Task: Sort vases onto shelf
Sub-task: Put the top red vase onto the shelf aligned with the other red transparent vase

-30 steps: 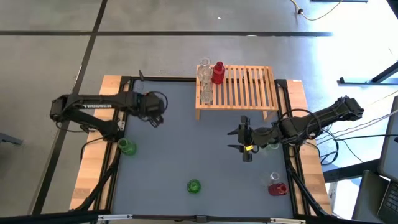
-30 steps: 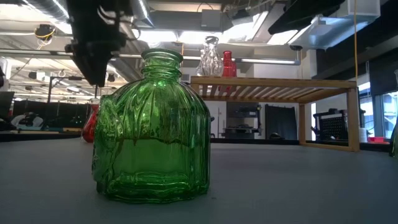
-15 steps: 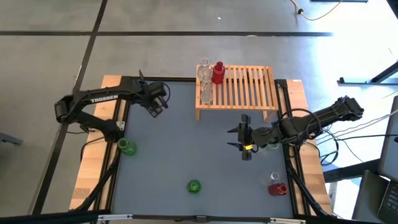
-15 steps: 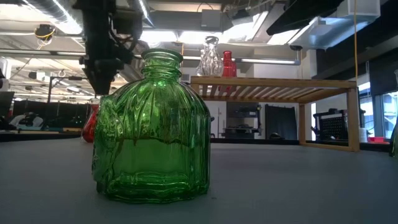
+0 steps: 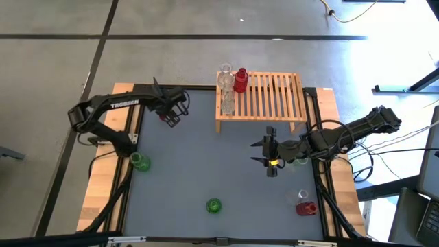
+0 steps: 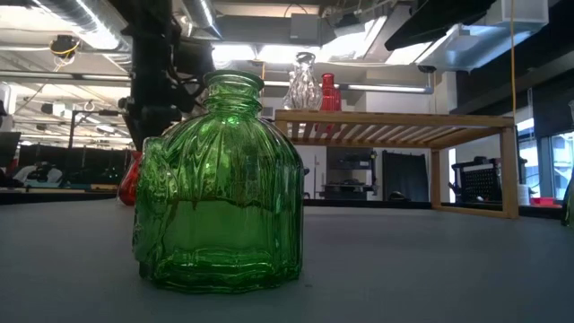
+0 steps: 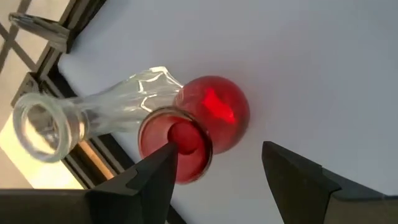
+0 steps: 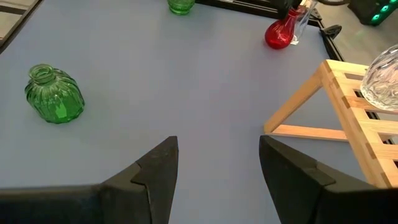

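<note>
Grey tabletop: my left gripper has swung across to hover, spread, over the red vase; grasp comes next

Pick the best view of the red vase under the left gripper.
Left wrist view: the red vase sits near mid-frame beside a clear vase. High view hides it under the left gripper. Right wrist shows it small; low view, a sliver.

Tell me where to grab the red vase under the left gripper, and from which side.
Grip the red vase at its narrow neck, just below the rim, coming straight down. It stands upright with its mouth facing the open left gripper, and the round belly looks too wide. Set the fingers so neither lands on the clear vase, which stands close beside it.
</note>
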Action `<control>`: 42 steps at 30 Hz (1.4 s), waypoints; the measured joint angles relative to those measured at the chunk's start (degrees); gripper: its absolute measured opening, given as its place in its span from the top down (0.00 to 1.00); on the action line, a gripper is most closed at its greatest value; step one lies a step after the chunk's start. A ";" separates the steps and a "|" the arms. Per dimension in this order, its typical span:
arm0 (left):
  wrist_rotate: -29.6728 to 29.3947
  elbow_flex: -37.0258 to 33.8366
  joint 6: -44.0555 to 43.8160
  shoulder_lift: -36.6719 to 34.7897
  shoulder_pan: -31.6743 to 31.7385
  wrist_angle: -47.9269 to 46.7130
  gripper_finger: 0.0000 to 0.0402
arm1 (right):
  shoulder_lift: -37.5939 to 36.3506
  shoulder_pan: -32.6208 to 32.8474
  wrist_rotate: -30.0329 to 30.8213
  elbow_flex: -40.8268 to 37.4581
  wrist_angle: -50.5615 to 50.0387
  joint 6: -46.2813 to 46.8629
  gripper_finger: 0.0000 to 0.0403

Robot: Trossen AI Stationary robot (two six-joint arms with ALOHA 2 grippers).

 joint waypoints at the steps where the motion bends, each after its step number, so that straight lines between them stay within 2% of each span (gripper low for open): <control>1: 0.43 0.00 0.31 0.30 0.18 0.17 0.43 | 0.00 0.00 0.00 0.02 0.01 0.02 0.48; 5: 4.47 0.00 1.04 2.14 1.02 0.24 0.43 | 0.00 0.00 -0.02 0.02 -0.02 0.02 0.48; 12: 5.43 0.10 1.77 5.41 2.24 0.00 0.44 | 0.00 0.00 -0.02 0.02 0.02 0.92 0.48; 20: 4.17 0.09 3.29 5.33 1.80 -0.35 0.61 | 0.00 0.00 -0.04 0.02 0.00 1.20 0.48; 29: 3.19 0.09 6.38 5.28 -2.44 -0.76 0.81 | 0.00 0.00 -0.28 0.02 -0.09 1.80 0.48; 33: -0.29 0.00 6.37 5.37 -5.46 -0.90 0.88 | 0.00 0.00 -3.84 0.02 -0.09 2.10 0.48; 37: -1.05 0.51 5.69 5.37 -8.84 -2.31 0.91 | 0.00 0.02 -4.15 0.02 -0.09 2.14 0.48; 42: 1.88 3.97 2.91 5.54 -14.76 -7.53 0.91 | 0.00 0.02 -4.13 0.02 -0.09 1.94 0.48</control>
